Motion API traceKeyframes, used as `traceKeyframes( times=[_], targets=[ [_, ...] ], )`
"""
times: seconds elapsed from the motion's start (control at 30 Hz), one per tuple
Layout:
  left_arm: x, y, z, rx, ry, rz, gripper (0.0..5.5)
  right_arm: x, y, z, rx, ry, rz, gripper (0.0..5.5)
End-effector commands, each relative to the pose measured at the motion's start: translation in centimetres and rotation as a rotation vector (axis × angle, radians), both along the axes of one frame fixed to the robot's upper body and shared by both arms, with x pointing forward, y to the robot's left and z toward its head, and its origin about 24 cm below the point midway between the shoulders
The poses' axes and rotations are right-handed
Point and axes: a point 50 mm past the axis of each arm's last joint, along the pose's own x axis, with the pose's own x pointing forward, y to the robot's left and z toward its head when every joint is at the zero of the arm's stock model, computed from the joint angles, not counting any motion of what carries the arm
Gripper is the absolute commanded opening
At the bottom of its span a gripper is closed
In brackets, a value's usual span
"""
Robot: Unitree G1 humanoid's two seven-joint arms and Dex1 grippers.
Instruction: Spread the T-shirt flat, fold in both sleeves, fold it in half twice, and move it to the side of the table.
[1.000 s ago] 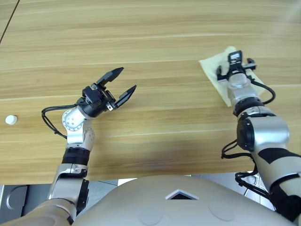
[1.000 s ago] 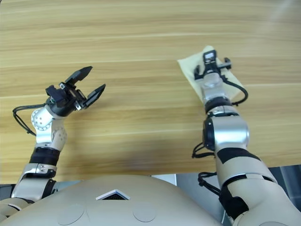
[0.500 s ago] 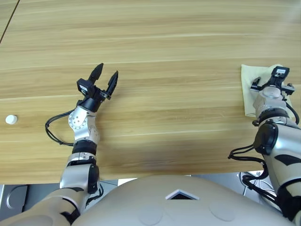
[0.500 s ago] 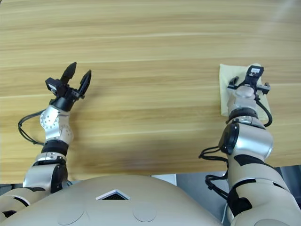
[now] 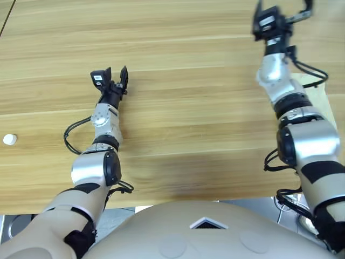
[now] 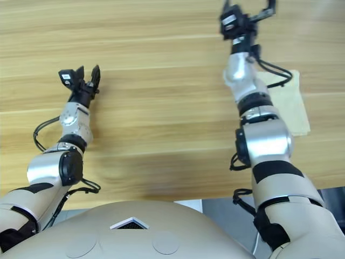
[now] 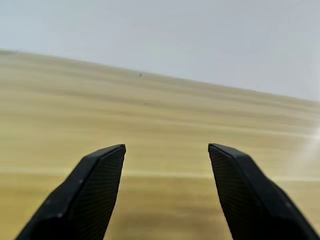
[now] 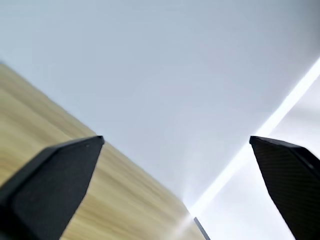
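My right gripper (image 5: 284, 6) hangs spread wide at one o'clock, my left gripper (image 5: 117, 71) parted at ten. The folded T-shirt (image 6: 294, 105) lies at three o'clock, just beside my right forearm. If I pull that arm back low, I reckon its cable (image 6: 275, 67) could snag the fold open.

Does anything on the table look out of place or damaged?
Nothing spilled or damaged. The folded T-shirt lies flat near the right side of the table. Only a small white object near the left edge looks stray; I cannot tell what it is.
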Motion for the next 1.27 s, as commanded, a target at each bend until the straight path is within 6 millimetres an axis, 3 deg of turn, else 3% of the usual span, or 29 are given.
traceKeyframes(
  times=[0.03, 0.13, 0.2, 0.5, 1.27],
  targets=[
    [-0.8, 0.6, -1.4, -0.06, 0.084, 0.067, 3.09, -1.4, 2.6, -4.7, 0.286, 0.358, 0.179, 5.39],
    [-1.3, 1.6, -1.8, -0.065, 0.124, 0.108, 3.09, -2.1, 0.6, -7.3, 0.894, 0.572, 0.2, 5.39],
    [-1.5, 2.2, -2.0, -0.056, 0.144, 0.137, 3.09, -2.8, -0.1, -8.7, 1.032, 0.631, 0.18, 5.39],
    [-1.9, 3.5, -2.3, -0.037, 0.198, 0.208, 3.09, -3.7, 0.5, -10.6, 0.797, 0.728, 0.049, 5.39],
    [-2.2, 4.2, -2.4, -0.053, 0.213, 0.264, 3.09, -3.9, 0.4, -11.0, 0.777, 0.761, 0.02, 5.39]
  ],
)
